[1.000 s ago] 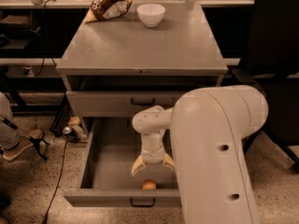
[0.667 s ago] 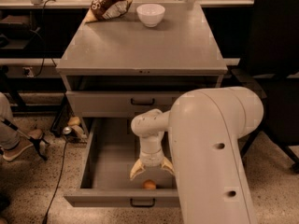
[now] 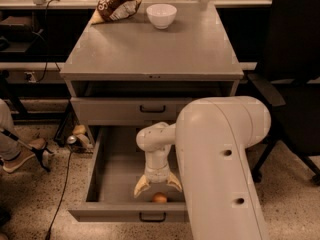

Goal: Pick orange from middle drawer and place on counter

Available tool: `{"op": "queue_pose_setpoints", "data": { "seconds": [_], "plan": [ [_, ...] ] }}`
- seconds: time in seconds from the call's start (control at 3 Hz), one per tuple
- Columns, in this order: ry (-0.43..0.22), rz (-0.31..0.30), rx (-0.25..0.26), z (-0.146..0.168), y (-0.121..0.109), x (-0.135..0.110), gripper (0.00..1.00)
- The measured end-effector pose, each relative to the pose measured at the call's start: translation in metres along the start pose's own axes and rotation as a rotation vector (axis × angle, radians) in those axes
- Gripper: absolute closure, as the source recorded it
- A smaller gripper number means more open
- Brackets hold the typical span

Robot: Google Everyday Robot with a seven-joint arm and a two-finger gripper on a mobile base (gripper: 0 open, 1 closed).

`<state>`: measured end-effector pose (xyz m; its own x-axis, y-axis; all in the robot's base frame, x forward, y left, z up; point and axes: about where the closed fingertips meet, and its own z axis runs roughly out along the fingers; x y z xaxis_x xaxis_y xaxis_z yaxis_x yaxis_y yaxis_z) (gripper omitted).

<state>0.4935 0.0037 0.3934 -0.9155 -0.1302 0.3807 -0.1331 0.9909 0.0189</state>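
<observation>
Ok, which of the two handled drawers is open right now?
The lower, deep middle drawer, pulled out with the orange inside and the open tool just over it; the shallower drawer above is shut.

Dim, warm light leaves the gripper (image 3: 158, 189) shadowed inside the open middle drawer (image 3: 115, 174).

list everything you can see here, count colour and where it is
orange: 1, orange, in the open middle drawer, near its front wall
middle drawer: 1, grey, pulled out, low on the cabinet
upper drawer front: 1, grey, shut, above the middle drawer
counter: 1, grey, top of the cabinet
bowl: 1, white, back of the counter
snack bag: 1, brown, back left of the counter
chair: 1, black, right of the cabinet
cable: 1, dark, floor at left
arm: 1, white, reaching into the middle drawer
gripper: 1, pale, open, just above the orange
</observation>
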Motion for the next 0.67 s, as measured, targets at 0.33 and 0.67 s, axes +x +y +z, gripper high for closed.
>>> {"op": "queue_pose_setpoints", "data": {
  "seconds": [0.33,0.67],
  "plan": [
    [0.013,-0.015,-0.017,0.016,0.006,-0.008,0.03],
    [0.023,-0.015,-0.026,0.027,0.006,-0.013,0.27]
  ]
}}
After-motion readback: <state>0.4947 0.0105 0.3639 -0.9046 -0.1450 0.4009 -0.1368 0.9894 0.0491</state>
